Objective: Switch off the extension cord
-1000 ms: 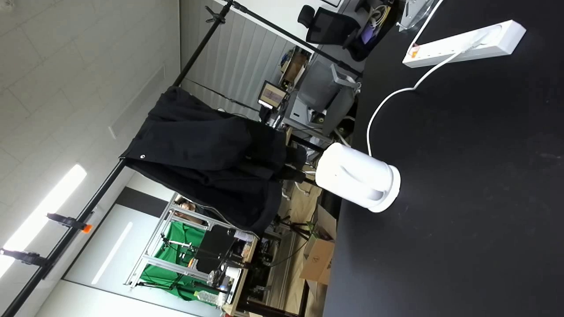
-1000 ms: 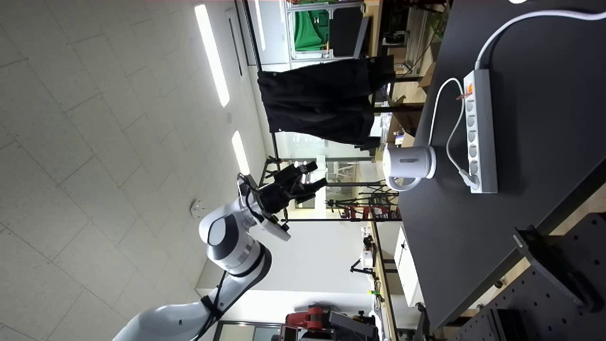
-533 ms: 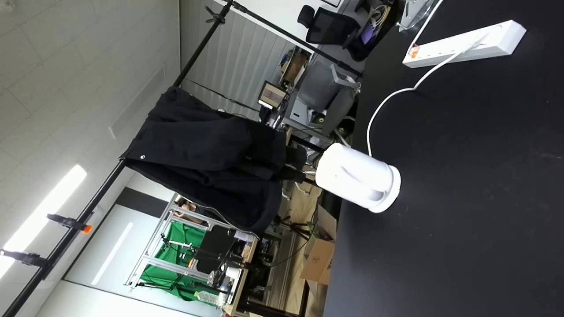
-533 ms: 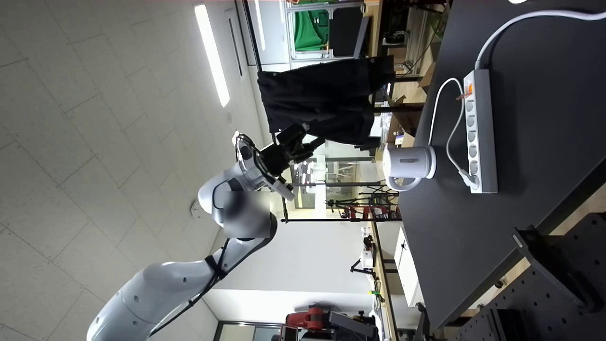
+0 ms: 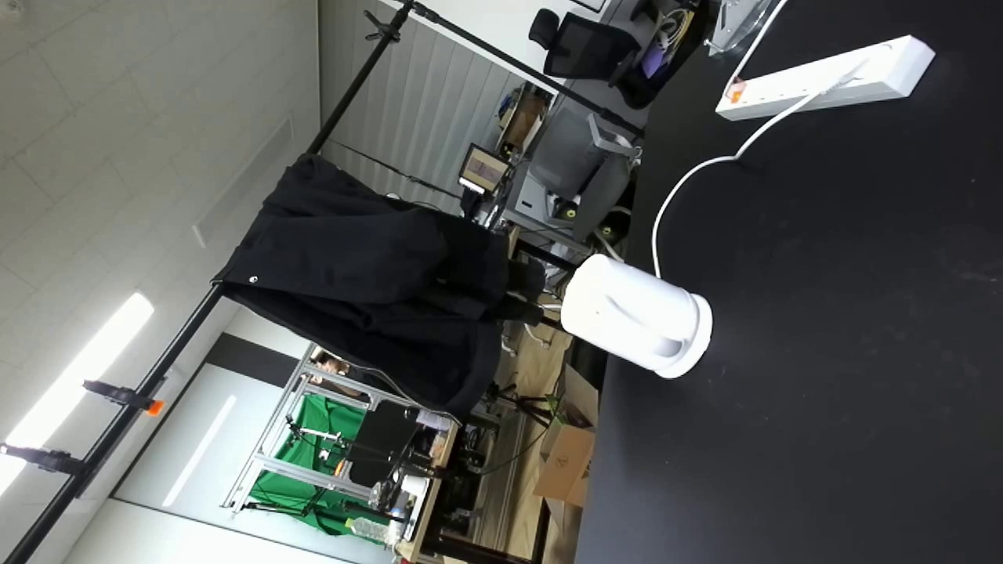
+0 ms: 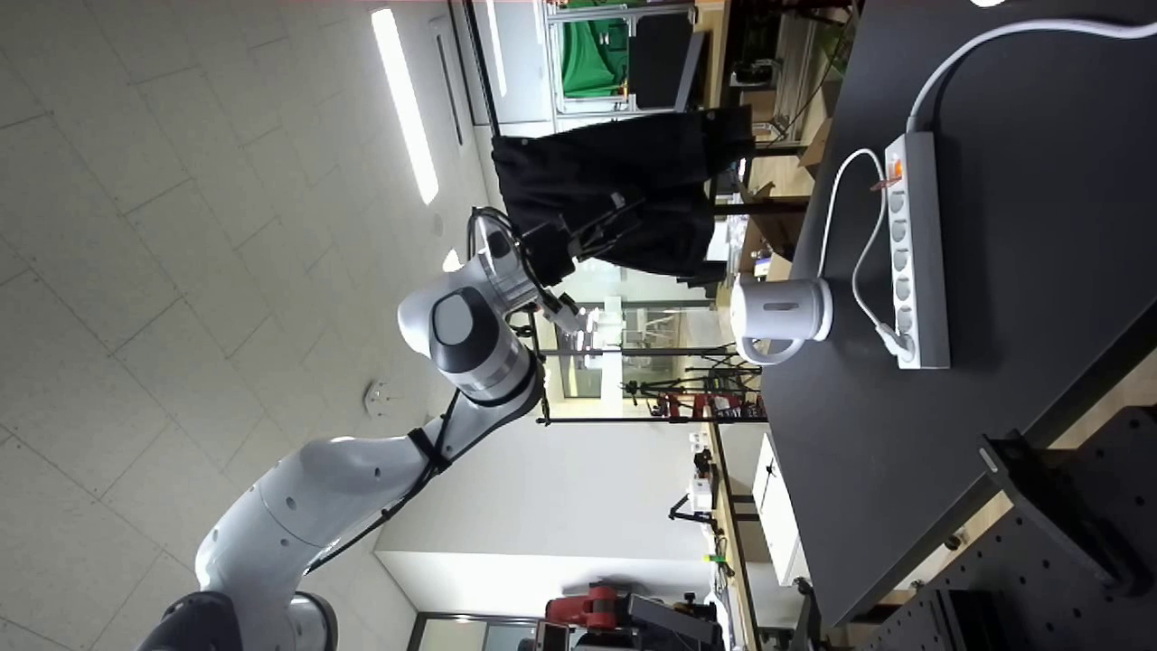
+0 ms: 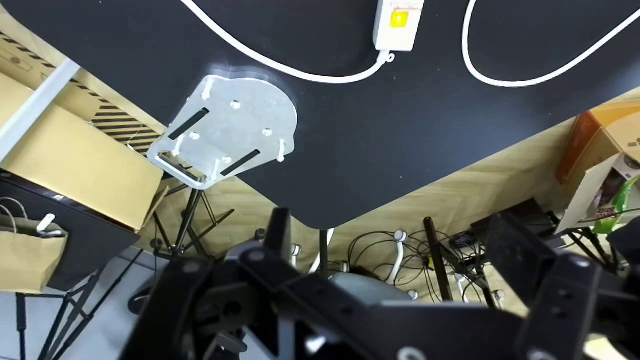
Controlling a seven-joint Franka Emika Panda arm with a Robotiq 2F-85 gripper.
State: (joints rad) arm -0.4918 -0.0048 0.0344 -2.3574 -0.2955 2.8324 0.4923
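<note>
In an exterior view the arm (image 6: 325, 488) reaches out well above the level of the table (image 6: 868, 479), bent near the wrist and sloping down so that the gripper (image 7: 395, 225) is its lowest part, higher than the table's surface. The gripper is released: in the wrist view its fingers (image 7: 277, 232) stand wide apart, the table's corner showing between them. The extension cord (image 6: 915, 253) lies on the table, its switch (image 7: 399, 19) yellow in the wrist view, orange in both exterior views.

The gripper is hard to make out against a black jacket (image 6: 655, 154) that hangs beyond the table. Both exterior views take in the extension cord's full length and a white kettle (image 5: 635, 313) upright on the table; the wrist view catches just the switch end. The wrist view alone shows whole a clear slotted plate (image 7: 235, 122) jutting past the table's edge, and a paper bag (image 7: 30, 255) beyond it.
</note>
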